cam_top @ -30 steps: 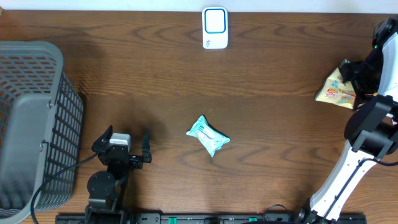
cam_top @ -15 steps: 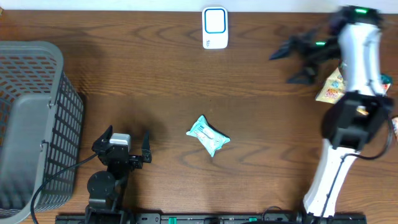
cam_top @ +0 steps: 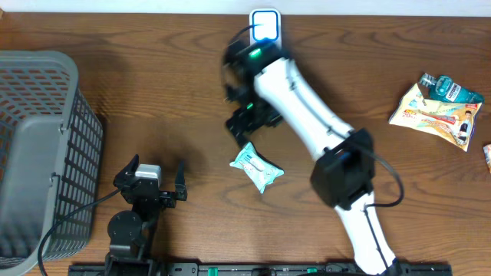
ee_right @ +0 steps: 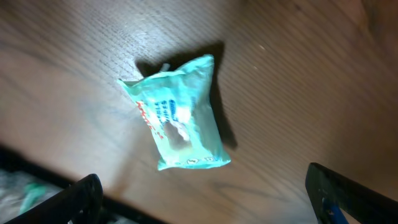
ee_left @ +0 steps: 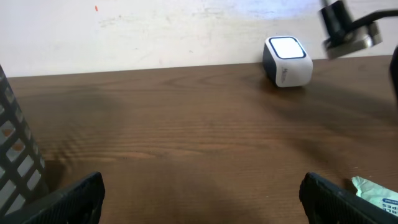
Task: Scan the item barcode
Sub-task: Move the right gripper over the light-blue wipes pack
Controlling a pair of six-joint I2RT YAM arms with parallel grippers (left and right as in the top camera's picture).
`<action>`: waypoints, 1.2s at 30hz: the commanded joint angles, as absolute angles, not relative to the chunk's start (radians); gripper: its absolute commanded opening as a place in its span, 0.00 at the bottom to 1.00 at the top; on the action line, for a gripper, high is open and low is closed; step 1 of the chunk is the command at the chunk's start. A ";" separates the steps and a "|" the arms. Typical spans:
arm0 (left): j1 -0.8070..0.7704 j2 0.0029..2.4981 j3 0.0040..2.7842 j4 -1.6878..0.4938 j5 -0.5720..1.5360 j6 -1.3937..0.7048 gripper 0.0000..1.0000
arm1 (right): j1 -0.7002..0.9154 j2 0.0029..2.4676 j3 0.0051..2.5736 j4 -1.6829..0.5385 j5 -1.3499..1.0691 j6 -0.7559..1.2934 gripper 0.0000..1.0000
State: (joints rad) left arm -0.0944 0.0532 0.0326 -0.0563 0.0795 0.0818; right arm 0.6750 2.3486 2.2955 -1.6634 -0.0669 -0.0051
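The item, a teal wipes packet (cam_top: 257, 167), lies flat mid-table; in the right wrist view the packet (ee_right: 177, 121) lies beyond the jaws, printed face up. My right gripper (cam_top: 247, 126) hovers just behind it, open and empty, and in its own view the right gripper (ee_right: 205, 199) shows both dark fingertips far apart. The white barcode scanner (cam_top: 265, 34) stands at the back edge, its lit scanner window (ee_left: 287, 61) facing up. At the front left my left gripper (cam_top: 153, 170) rests open with nothing in it. The left wrist view shows the left gripper (ee_left: 202, 199) over bare wood, with the packet's corner (ee_left: 373, 193) at lower right.
A grey mesh basket (cam_top: 38, 153) fills the left side, and its wall (ee_left: 12, 155) edges the left wrist view. Snack packs (cam_top: 437, 111) lie at the far right. The white right arm (cam_top: 307, 107) stretches diagonally across the table's centre.
The right arm has swung from the far right, near the snack packs, across to the centre and now hangs by the teal packet. The left arm and packet have not moved.
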 commanded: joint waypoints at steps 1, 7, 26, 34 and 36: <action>-0.092 0.050 0.017 -0.089 0.093 0.080 1.00 | 0.728 2.310 2.293 -1.659 0.169 0.086 0.99; -0.092 0.050 0.017 -0.089 0.093 0.080 1.00 | 0.749 2.310 2.292 -1.700 0.140 0.118 0.99; -0.092 0.050 0.017 -0.089 0.093 0.080 1.00 | 0.752 1.800 1.540 -1.279 0.130 0.257 0.99; -0.092 0.050 0.017 -0.089 0.093 0.080 1.00 | 0.750 1.829 1.356 -0.992 0.111 0.173 0.99; -0.092 0.050 0.017 -0.089 0.093 0.080 1.00 | 0.762 1.829 1.356 -0.973 0.110 0.160 0.99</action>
